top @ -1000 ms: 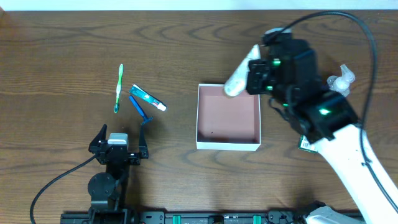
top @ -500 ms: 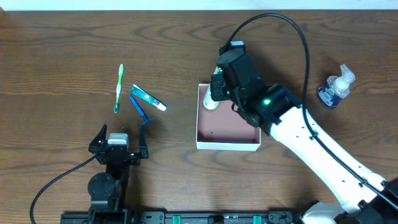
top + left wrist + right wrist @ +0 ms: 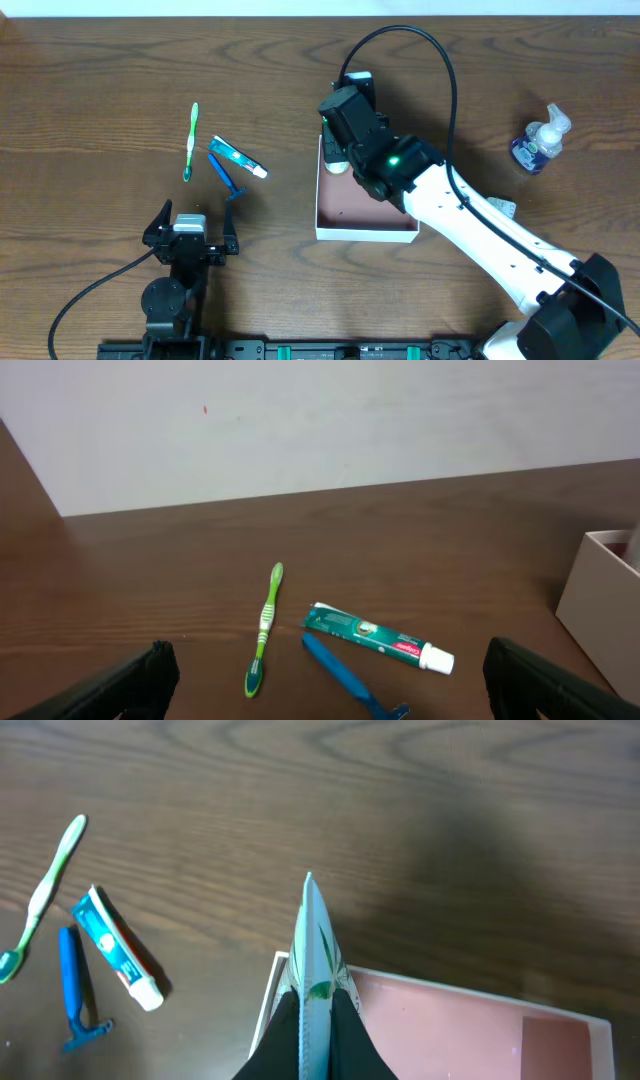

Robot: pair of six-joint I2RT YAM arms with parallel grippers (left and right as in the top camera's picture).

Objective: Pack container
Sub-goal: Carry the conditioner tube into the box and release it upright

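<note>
Right pincer (image 3: 310,1020) is clamped on a white tube (image 3: 312,950), over the container's (image 3: 366,234) far-left corner, not yet released. Toothbrush (image 3: 191,143), toothpaste (image 3: 238,158), razor (image 3: 224,173) and bottle (image 3: 538,143) wait on the desk (image 3: 100,80).

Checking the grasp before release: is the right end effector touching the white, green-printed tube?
Touching. In the right wrist view the right end effector has both black fingers pressed flat against the white, green-printed tube, no gap visible.
</note>
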